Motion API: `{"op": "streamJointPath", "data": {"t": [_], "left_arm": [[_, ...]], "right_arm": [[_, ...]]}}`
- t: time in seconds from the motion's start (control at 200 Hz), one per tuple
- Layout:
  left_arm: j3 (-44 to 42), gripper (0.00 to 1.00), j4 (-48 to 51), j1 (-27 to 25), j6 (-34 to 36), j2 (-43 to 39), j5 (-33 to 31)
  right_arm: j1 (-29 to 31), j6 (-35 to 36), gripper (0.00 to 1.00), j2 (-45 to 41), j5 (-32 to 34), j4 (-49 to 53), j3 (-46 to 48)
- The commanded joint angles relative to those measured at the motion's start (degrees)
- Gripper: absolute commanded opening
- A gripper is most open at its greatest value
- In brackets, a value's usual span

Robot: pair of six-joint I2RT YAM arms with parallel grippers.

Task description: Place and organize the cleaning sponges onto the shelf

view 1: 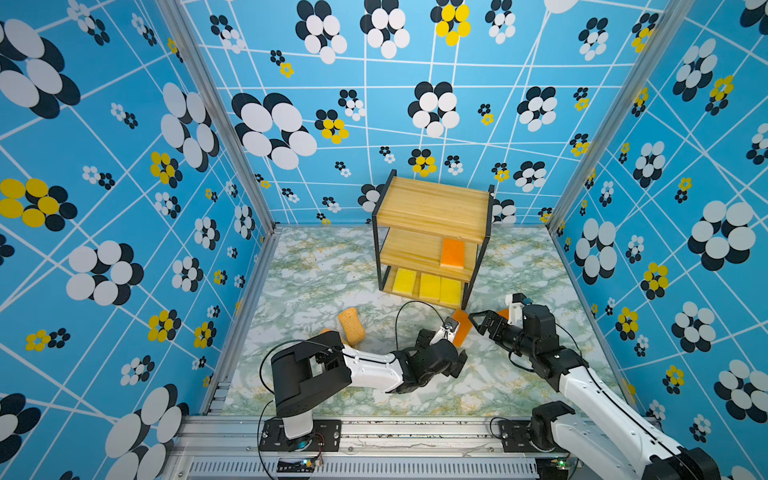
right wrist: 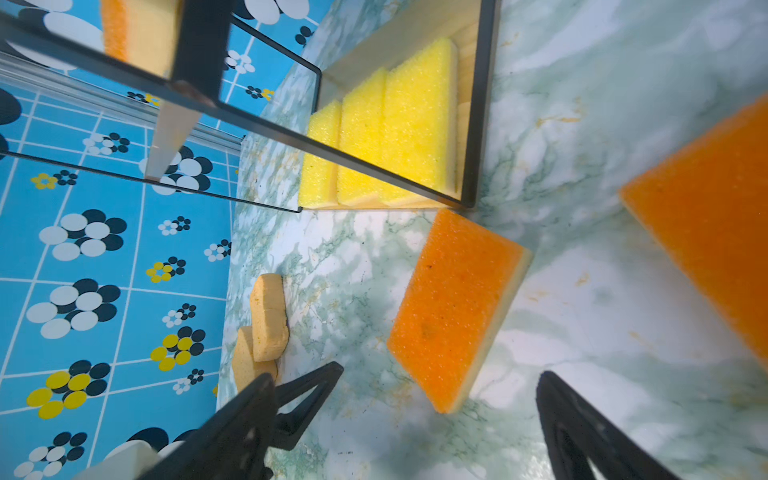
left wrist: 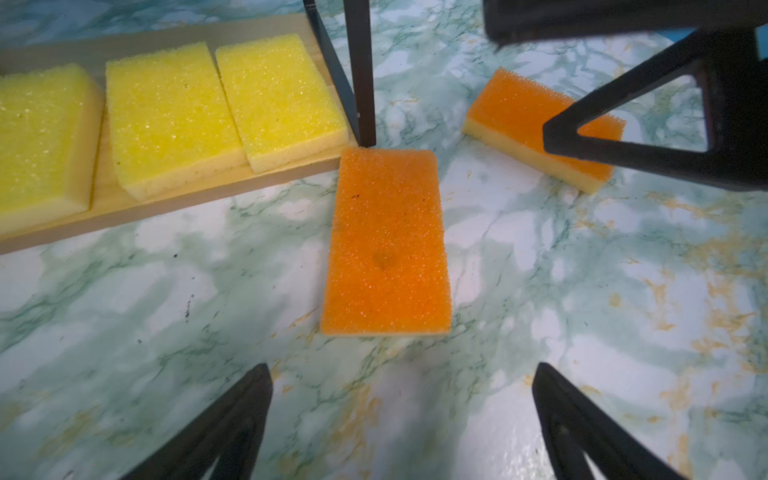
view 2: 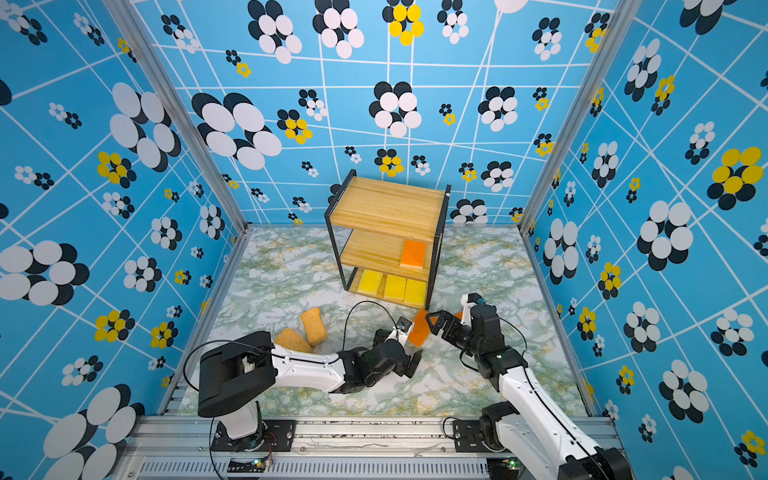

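The shelf (view 1: 432, 208) stands at the back. Three yellow sponges (view 1: 429, 286) lie in a row on its bottom board and one orange sponge (view 1: 452, 252) lies on the middle board. A second orange sponge (left wrist: 386, 245) lies flat on the table by the shelf's front leg, just ahead of my open, empty left gripper (left wrist: 403, 368). A third orange sponge (left wrist: 536, 124) lies further right, partly behind my right gripper (view 1: 486, 322), which is open and empty above the table. Two tan sponges (view 2: 312, 326) sit at the left.
The marble-patterned table (view 1: 316, 270) is walled by blue flowered panels on three sides. Both arms reach in from the front rail (view 1: 374, 432), and their grippers are close together near the shelf's front right leg (view 1: 467, 297). The shelf's top board is bare.
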State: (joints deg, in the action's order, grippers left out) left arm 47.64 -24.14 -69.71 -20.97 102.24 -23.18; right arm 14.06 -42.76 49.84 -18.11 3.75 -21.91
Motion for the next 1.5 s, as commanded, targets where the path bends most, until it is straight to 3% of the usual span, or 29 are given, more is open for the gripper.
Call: {"op": "streamJointPath", "data": {"t": [0.0, 0.565, 0.925, 1.27, 1.495], "left_arm": [[1.0, 0.99, -3.3, 0.6, 3.4, 3.0, 3.2], [7.6, 0.99, -1.9, 4.2, 1.7, 11.1, 4.0], [8.6, 0.99, -0.5, 6.1, 0.1, 12.1, 5.4], [10.0, 0.99, 2.1, 9.0, -2.4, 13.7, 11.2], [10.4, 0.99, 6.5, 9.5, -0.7, 13.2, 9.9]], "right_arm": [[-0.7, 0.8, 0.99, -0.5, 0.0, 2.8, -0.2], [-1.4, 0.1, 0.99, -3.8, 0.7, 3.6, 1.2], [-1.8, 0.2, 0.99, -3.9, 0.7, 3.8, 1.2], [-2.3, 0.9, 0.99, -4.6, 1.7, 5.3, -0.7], [-2.4, 0.6, 0.99, -5.3, 2.5, 5.4, -0.6]]}}
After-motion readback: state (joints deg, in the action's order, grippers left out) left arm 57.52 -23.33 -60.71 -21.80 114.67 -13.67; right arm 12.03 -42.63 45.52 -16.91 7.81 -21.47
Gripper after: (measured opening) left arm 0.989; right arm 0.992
